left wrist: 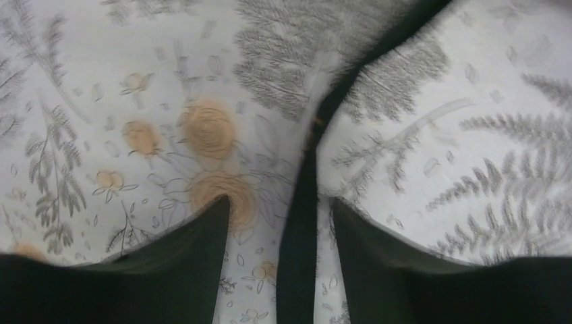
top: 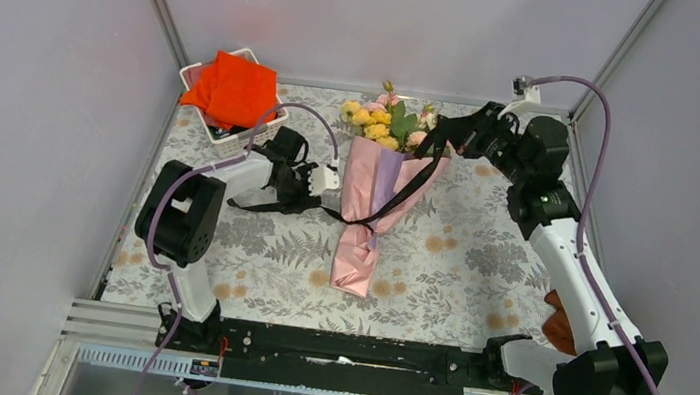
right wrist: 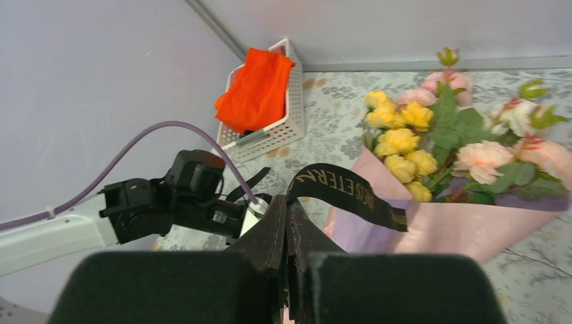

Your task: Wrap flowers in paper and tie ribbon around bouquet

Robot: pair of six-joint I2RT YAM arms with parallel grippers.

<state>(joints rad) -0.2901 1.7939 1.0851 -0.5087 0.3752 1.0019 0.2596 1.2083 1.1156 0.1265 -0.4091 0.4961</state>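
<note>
The bouquet (top: 366, 200) lies mid-table, a cone of pink and purple paper (top: 357, 249) with its narrow end toward me. The flowers (top: 383, 121), yellow and pink blooms with green leaves (right wrist: 418, 135), stick out of the far, wide end. The black ribbon (top: 405, 189) slants across the paper from upper right to lower left. My right gripper (top: 444, 134) is raised beside the blooms and shut on the ribbon's lettered end (right wrist: 344, 192). My left gripper (left wrist: 280, 209) hangs open just above the tablecloth. The ribbon (left wrist: 300, 236) runs loose between its fingers (left wrist: 202, 243), touching neither.
A white basket (top: 232, 138) holding an orange-red cloth (top: 233, 88) stands at the back left, behind my left arm. A brown object (top: 557, 324) lies by the right arm's base. Grey walls with metal frame posts close in the sides and back.
</note>
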